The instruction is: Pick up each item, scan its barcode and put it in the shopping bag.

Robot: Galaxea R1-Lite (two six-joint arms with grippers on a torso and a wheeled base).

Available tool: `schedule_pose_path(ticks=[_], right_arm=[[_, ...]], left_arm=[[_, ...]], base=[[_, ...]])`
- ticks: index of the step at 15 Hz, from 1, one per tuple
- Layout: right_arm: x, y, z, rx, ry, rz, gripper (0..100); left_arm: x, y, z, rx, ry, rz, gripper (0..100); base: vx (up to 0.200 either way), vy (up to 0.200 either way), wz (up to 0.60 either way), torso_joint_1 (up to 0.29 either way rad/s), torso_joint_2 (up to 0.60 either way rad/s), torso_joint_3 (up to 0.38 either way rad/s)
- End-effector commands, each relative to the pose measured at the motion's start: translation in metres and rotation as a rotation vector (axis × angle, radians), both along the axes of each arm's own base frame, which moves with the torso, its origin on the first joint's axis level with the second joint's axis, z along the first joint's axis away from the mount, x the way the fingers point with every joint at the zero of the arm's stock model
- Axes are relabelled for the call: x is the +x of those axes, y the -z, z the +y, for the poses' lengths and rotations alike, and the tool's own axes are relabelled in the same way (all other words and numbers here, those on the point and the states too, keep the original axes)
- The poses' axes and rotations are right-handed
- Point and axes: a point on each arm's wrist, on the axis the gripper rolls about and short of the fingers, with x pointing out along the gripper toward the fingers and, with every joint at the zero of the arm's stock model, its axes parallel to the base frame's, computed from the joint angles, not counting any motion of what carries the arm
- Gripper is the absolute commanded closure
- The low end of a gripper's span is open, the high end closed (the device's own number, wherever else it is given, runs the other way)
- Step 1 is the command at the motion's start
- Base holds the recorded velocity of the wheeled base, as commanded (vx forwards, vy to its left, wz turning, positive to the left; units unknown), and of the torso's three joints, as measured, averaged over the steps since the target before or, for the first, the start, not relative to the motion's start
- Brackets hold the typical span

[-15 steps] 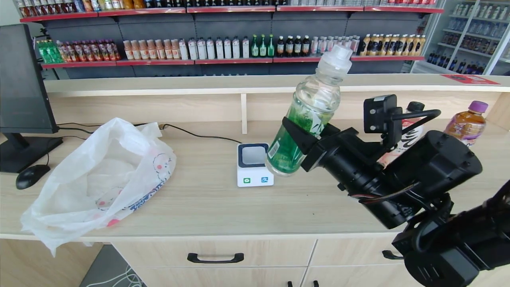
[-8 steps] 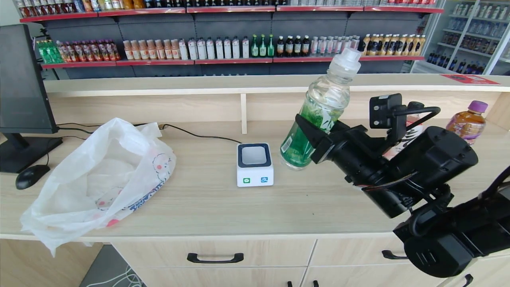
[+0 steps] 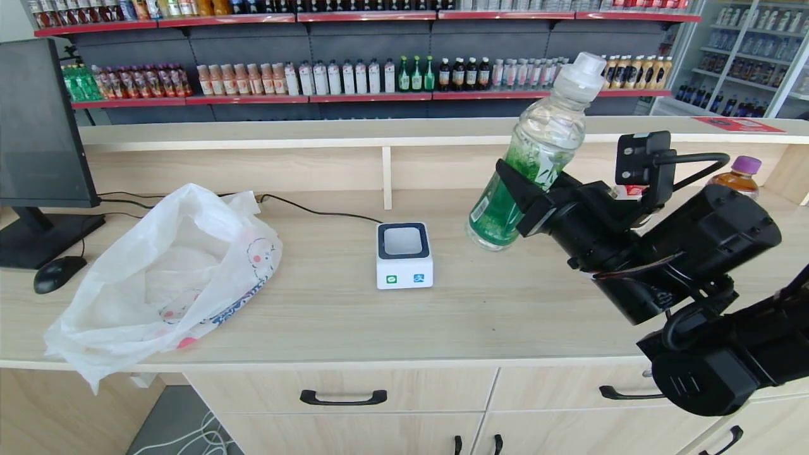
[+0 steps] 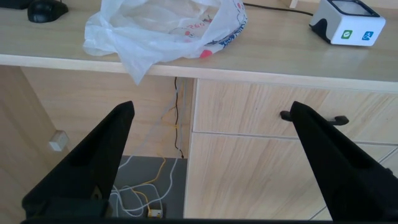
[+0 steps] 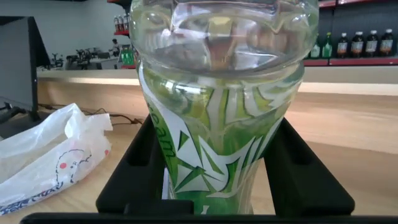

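My right gripper is shut on a clear bottle with a green label, holding it tilted in the air to the right of the white barcode scanner. The bottle's white cap leans up and to the right. From the right wrist the same bottle stands between the two black fingers. A white plastic shopping bag lies open at the counter's left. My left gripper hangs open below the counter's front edge, facing the drawers, with the bag and the scanner above it.
A brown drink bottle with a purple cap stands at the counter's right end, behind my right arm. A monitor and a mouse sit at the far left. A cable runs along the back. Drawers with black handles line the front.
My right gripper has carried the bottle to the right, away from the scanner. The head view has shifted slightly.
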Motion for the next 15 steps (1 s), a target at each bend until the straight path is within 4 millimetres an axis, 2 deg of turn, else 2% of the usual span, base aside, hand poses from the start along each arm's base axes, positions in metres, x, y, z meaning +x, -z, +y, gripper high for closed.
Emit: schedule_pose_path(ticks=[1, 2, 15], right_arm=[[0.0037, -0.0015, -0.0085, 0.001, 0.031, 0.003, 100], [0.0039, -0.0021, -0.0106, 0.002, 0.037, 0.002, 100], [0.0, -0.0079, -0.0126, 0.009, 0.037, -0.014, 100]], left_arm=[[0.0, 0.0, 0.0, 0.0, -0.001, -0.001, 0], [0.0, 0.0, 0.0, 0.0, 0.001, -0.001, 0], [0.0, 0.0, 0.0, -0.002, 0.001, -0.001, 0]], base=[[0.0, 0.0, 0.0, 0.0, 0.0, 0.0], [0.0, 0.0, 0.0, 0.0, 0.0, 0.0], [0.0, 0.2, 0.0, 0.004, 0.0, 0.001]])
